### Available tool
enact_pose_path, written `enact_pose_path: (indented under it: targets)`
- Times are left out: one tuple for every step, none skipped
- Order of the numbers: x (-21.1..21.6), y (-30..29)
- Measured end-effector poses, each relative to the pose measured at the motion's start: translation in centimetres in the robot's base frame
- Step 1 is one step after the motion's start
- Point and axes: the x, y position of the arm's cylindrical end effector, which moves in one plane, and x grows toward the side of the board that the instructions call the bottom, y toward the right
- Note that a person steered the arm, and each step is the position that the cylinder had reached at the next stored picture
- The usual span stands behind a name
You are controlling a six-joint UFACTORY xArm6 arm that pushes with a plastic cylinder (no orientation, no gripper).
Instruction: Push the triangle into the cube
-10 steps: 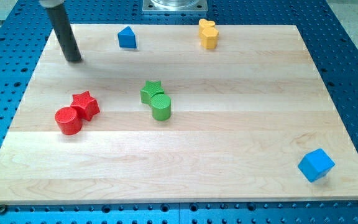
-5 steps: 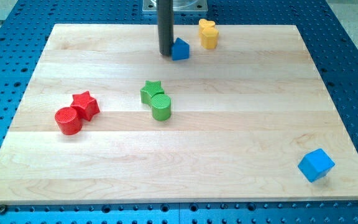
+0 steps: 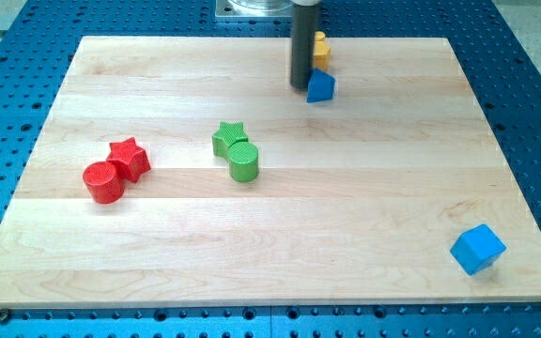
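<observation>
The blue triangle (image 3: 320, 86) lies near the view's top, right of centre, on the wooden board (image 3: 393, 169). My tip (image 3: 300, 87) is at the triangle's left side, touching it or nearly so. The blue cube (image 3: 478, 249) sits far off at the view's bottom right corner of the board. The rod rises to the view's top and hides part of a yellow block behind it.
A yellow block (image 3: 320, 46) stands just above the triangle, at the board's top edge. A green star (image 3: 227, 137) and a green cylinder (image 3: 243, 161) touch at the middle. A red star (image 3: 130, 157) and a red cylinder (image 3: 103, 181) touch at the left.
My tip swept from the board's top left to the right, met the blue triangle and pushed it rightwards and slightly down, to just below the yellow block. The other blocks have not moved.
</observation>
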Motion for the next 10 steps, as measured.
enact_pose_path:
  targets:
    - [5.6,3.8]
    - [7.7,5.2]
    - [5.7,3.4]
    - [5.4,9.0]
    - [9.5,12.3]
    - [15.8,12.8]
    - [17.3,8.9]
    - [22.6,10.9]
    - [24.8,11.4]
    - [24.8,11.3]
